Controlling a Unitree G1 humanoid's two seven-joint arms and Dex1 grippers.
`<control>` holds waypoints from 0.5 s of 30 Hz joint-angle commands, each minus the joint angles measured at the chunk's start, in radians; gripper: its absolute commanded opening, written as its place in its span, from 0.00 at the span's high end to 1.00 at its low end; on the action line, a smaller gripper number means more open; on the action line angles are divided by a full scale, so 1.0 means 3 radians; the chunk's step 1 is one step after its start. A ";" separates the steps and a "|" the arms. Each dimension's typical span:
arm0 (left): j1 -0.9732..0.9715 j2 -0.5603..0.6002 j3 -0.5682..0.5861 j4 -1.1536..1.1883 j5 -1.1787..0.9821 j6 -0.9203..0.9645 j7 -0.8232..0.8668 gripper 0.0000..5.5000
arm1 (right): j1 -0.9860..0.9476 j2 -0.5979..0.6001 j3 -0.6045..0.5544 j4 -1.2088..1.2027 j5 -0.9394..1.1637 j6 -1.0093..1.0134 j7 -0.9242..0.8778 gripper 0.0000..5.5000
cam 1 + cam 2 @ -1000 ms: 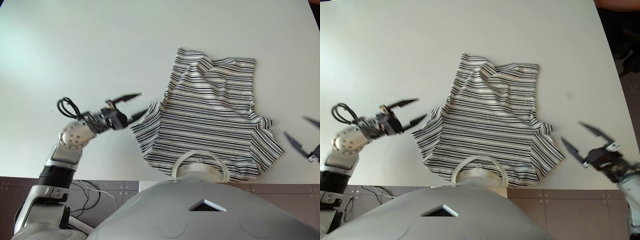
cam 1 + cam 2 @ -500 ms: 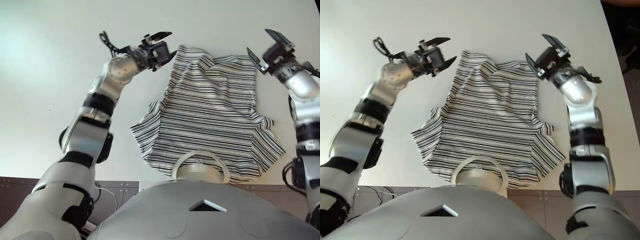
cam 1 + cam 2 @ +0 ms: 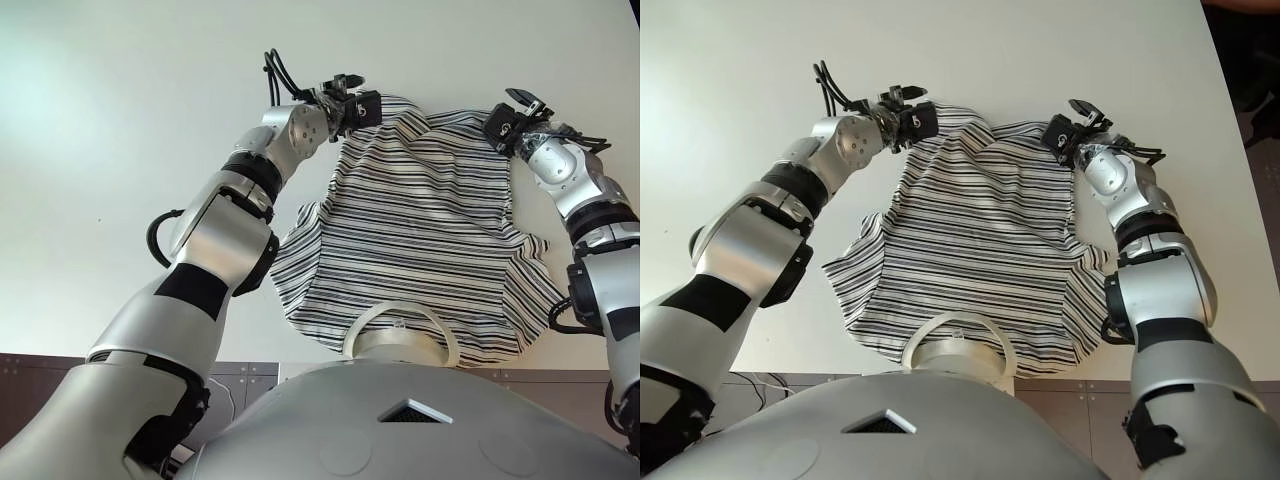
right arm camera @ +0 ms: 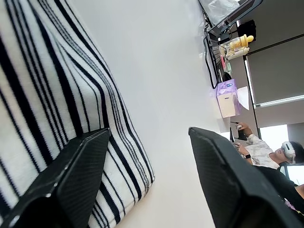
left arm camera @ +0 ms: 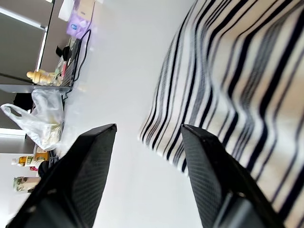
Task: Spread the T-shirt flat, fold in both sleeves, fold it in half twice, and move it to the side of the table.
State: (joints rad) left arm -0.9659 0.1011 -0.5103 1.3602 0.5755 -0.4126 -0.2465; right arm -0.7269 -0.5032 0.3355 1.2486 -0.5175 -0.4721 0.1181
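A black-and-white striped T-shirt (image 3: 430, 240) lies spread out, lightly wrinkled, on the white table (image 3: 120, 120), its white collar (image 3: 400, 322) toward me and its hem at the far side. My left gripper (image 3: 355, 100) sits at the far left hem corner. In the left wrist view this gripper (image 5: 148, 128) is open, with the hem corner (image 5: 164, 142) between its black fingers (image 5: 90, 175). My right gripper (image 3: 505, 120) sits at the far right hem corner. It is open too (image 4: 149, 130), its fingers straddling the hem edge (image 4: 137, 175).
The table's right edge (image 3: 1230, 150) runs close beside the right arm, with dark floor beyond it. The front edge (image 3: 100, 352) lies just below the collar. Wide bare tabletop stretches to the left and beyond the hem.
Both arms have swung from the near sides of the table out to the shirt's far hem corners and lowered onto them. The shirt has kept its place.
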 commanded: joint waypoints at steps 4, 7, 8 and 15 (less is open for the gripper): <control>0.0259 -0.0110 -0.0154 0.0095 0.0233 0.0198 -0.0012 0.54 | 0.0041 0.0043 0.0138 0.0158 -0.0107 0.0163 -0.0055 0.45; 0.0333 -0.0072 -0.0199 0.0112 0.0282 0.0286 -0.0012 0.54 | 0.0049 0.0034 0.0156 0.0179 -0.0096 0.0195 -0.0068 0.45; 0.0346 -0.0035 -0.0198 0.0115 0.0279 0.0328 -0.0017 0.54 | 0.0053 0.0029 0.0156 0.0181 -0.0087 0.0193 -0.0067 0.45; 0.0452 0.0398 -0.0174 0.0108 0.0252 0.0474 0.0198 0.54 | 0.0057 -0.0051 0.0247 0.0183 -0.0178 0.0234 -0.0224 0.45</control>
State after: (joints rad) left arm -0.9116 0.1636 -0.5517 1.3479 0.6145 -0.3264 -0.1750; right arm -0.7299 -0.5063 0.3854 1.2800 -0.5394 -0.4321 0.0570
